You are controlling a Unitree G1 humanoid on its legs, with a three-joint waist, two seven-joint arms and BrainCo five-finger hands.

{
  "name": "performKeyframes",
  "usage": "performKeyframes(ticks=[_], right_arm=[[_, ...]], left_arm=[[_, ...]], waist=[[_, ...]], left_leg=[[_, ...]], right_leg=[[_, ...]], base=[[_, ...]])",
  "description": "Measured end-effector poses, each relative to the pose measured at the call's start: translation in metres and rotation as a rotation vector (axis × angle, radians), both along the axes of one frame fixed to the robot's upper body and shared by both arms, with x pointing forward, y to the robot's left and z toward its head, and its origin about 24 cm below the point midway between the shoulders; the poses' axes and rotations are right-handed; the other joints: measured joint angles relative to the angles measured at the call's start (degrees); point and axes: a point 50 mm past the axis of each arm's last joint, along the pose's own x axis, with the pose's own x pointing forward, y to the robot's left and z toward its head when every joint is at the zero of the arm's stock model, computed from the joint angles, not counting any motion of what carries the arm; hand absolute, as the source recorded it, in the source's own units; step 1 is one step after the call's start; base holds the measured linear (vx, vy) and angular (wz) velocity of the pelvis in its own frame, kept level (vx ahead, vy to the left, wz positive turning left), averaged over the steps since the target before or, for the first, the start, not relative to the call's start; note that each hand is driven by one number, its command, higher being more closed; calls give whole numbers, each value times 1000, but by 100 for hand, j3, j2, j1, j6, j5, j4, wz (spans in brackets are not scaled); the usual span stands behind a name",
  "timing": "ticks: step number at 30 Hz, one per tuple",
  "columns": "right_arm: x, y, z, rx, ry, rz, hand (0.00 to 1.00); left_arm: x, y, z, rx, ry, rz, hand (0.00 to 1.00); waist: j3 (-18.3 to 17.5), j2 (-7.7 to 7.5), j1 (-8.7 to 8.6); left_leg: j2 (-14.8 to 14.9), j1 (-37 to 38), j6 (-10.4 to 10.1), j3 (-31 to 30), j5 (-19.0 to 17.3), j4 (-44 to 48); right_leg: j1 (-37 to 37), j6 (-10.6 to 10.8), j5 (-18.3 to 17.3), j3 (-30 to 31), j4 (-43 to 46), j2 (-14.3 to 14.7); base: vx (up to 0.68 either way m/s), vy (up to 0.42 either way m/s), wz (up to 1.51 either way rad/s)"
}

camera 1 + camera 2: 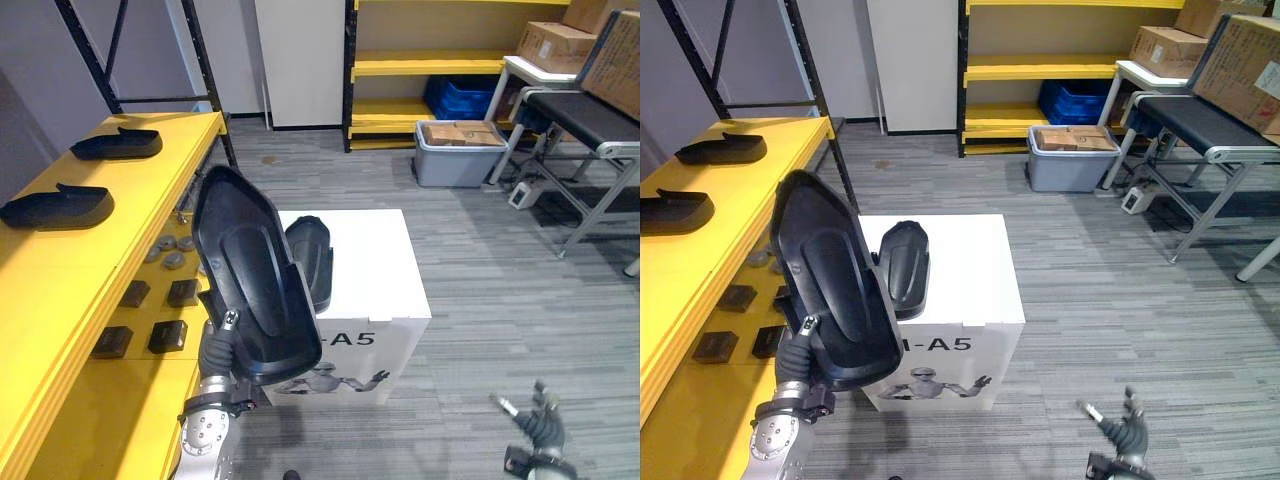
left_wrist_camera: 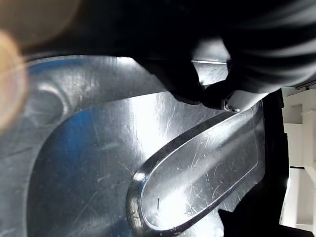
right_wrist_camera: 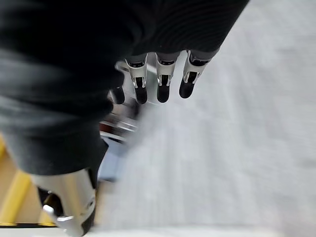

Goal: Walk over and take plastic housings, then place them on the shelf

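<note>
The left hand [image 1: 218, 350] grips the plastic housing [image 1: 250, 270] by its lower rim; the right hand [image 1: 540, 425] hangs loose-fingered. It looks light, stiff and slick.

From here the yellow shelf [image 1: 60, 300] runs from 9 to 11 o'clock. Its top board carries two black plastic housings well apart: the nearer housing [image 1: 55, 207] at 10 and the farther housing [image 1: 117, 145] at 11. The lower board holds four dark blocks [image 1: 168, 335], with grey discs [image 1: 170, 250] beyond them. At 12, a white box [image 1: 370, 275] stands on the grey carpet floor [image 1: 500, 300], with another black housing [image 1: 312, 255] lying on top.
</note>
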Motion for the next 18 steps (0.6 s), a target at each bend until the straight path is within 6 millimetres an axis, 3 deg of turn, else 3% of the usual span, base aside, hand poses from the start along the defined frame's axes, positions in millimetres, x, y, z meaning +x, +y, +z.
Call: performKeyframes(ticks=[7, 11, 13, 14, 15, 16, 17, 18], right_arm=[[-20, 39, -34, 179, 154, 85, 0], [-23, 52, -42, 223, 200, 121, 0], [-21, 56, -44, 236, 203, 119, 0], [-17, 55, -47, 242, 217, 120, 0], [-14, 53, -47, 238, 220, 120, 0], [-14, 48, -48, 224, 237, 120, 0], [-13, 43, -47, 210, 243, 122, 0], [-12, 41, -48, 206, 251, 119, 0]], left_arm=[[-4, -3, -3, -26, 11, 12, 100], [-4, -7, -4, -51, 6, 22, 100], [-1, -9, -2, -63, -5, 24, 100], [2, -11, 1, -72, -18, 25, 100], [2, -12, 1, -75, -19, 25, 100], [3, -14, 1, -77, -20, 20, 100], [4, -17, 1, -75, -24, 9, 100], [9, -22, 2, -68, -27, -15, 100]], waist=[[-2, -3, 155], [89, 21, 222], [158, -145, 218], [269, -186, 228], [285, -164, 237], [263, -69, 221], [255, 23, 145], [287, 0, 123]], left_leg=[[-2, 87, -7, -144, -52, 0], [-86, -238, 6, -392, -65, 3], [-114, -508, 456, 212, -350, 202], [-2, -770, 682, 1089, -528, 804], [73, -856, 695, 1534, -577, 1099], [276, -869, 741, 2364, -689, 1457], [353, -789, 810, 2778, -688, 1416], [234, -763, 884, 2941, -695, 1315]], right_leg=[[200, 49, -115, -162, 99, -26], [136, 49, -331, -985, 472, -142], [127, 57, -356, -1634, 414, -414], [147, 74, -401, -2049, 481, -610], [182, 85, -414, -2246, 529, -661], [249, 190, -483, -2619, 631, -725], [352, 289, -562, -2967, 725, -733], [456, 335, -589, -3324, 861, -900]], base=[[-18, -3, 13], [-31, -15, 107], [-26, 15, 180], [-17, 56, 145], [80, 55, 174], [139, 36, 165], [207, 40, 211], [190, 122, 207]])
